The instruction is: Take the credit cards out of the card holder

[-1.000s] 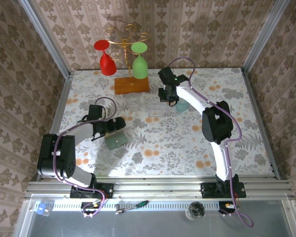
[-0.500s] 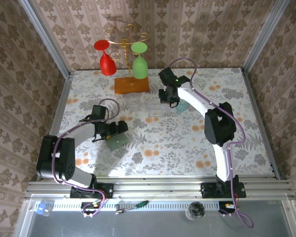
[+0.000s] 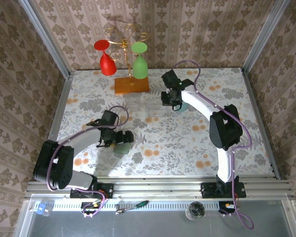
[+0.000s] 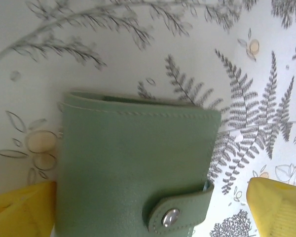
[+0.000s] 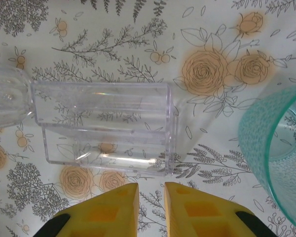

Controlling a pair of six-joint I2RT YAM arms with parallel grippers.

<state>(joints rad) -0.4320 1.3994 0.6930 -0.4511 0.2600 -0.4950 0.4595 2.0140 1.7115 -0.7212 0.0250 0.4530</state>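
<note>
The card holder [image 4: 138, 163] is a green bifold lying flat on the floral tablecloth, held closed by a strap with a silver snap [image 4: 170, 217]. The credit cards are hidden. My left gripper [image 4: 148, 207] is open wide just above the holder, one yellow finger [image 4: 277, 207] off each side. From above, the left gripper [image 3: 122, 138] covers most of the card holder [image 3: 121, 148]. My right gripper [image 5: 151, 197] hovers near the clear plastic box [image 5: 103, 126], almost shut with a thin slit and nothing between its fingers. It appears at the back as the right gripper [image 3: 171, 101].
A teal cup [image 5: 276, 148] stands right of the clear box, and a clear glass [image 5: 7, 96] touches the box's left end. At the back, an orange-brown wooden slab [image 3: 131, 85] carries a gold rack with a red glass [image 3: 106, 61] and a green glass [image 3: 139, 64].
My left gripper has moved right and toward the near edge, coming over the card holder. The right arm has shifted slightly right.
</note>
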